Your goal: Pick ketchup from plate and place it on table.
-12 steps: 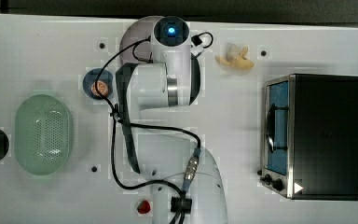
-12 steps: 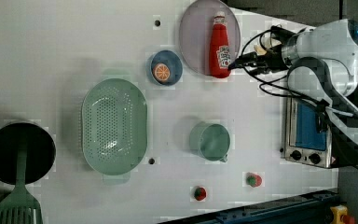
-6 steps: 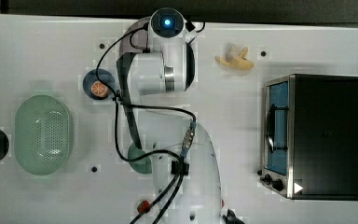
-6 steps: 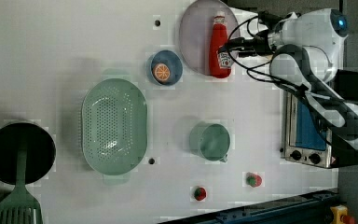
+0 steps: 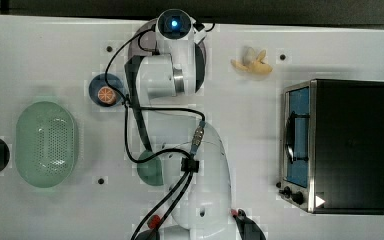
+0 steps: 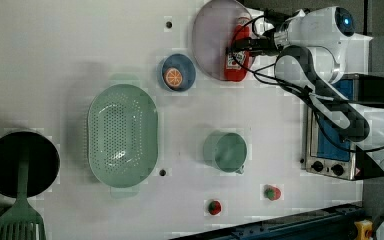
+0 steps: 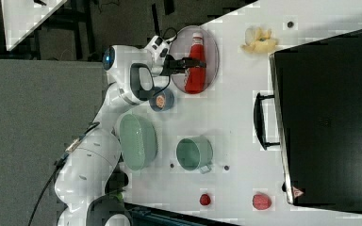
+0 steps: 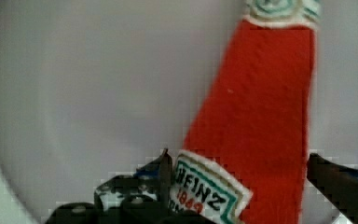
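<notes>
The white table (image 6: 80, 50) carries a pale-green basket (image 6: 123, 136) at the left view's nine o'clock and a green cup (image 6: 225, 151). At twelve o'clock the mauve plate (image 6: 210, 40) holds the ketchup (image 6: 236, 60), lying flat. The gripper (image 8: 237, 172) straddles the bottle, fingers (image 8: 165, 170) spread apart.

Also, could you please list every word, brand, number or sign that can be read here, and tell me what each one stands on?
"HEINZ": white label of the ketchup, wrist view.
"1869" or similar: red digits below the brand on that label, too blurred to be sure.
White triangle mark: front corner of the toaster oven, by its knobs; no legible text.
Nothing else readable.
</notes>
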Robot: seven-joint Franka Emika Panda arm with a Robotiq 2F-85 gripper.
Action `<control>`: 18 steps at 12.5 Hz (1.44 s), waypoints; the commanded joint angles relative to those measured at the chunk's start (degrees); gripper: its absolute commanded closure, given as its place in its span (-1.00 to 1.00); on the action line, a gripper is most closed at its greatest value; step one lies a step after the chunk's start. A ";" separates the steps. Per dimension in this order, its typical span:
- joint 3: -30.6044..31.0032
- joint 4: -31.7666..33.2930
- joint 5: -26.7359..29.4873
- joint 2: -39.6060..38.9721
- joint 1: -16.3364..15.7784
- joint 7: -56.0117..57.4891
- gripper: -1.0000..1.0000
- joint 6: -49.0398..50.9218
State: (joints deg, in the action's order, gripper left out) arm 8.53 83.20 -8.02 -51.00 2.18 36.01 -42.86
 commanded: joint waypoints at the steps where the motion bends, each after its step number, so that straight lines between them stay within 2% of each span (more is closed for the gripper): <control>1: 0.03 -1.40 0.08 -1.12 -0.16 2.66 -0.69 -2.17; 3: 0.03 -1.65 0.08 -1.06 -0.17 2.67 -0.20 -2.17; 4: 0.02 -2.03 0.08 -0.98 -0.22 2.67 -0.15 -2.04; 9: -0.01 -2.23 0.24 2.75 0.11 2.53 -0.15 0.29; 13: -0.03 -2.15 3.84 11.79 1.14 1.50 -0.15 12.89; 18: -0.79 2.94 4.26 23.57 4.40 0.83 -0.15 18.75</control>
State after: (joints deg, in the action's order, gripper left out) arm 8.60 85.55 -3.83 -31.17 4.35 36.06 -25.51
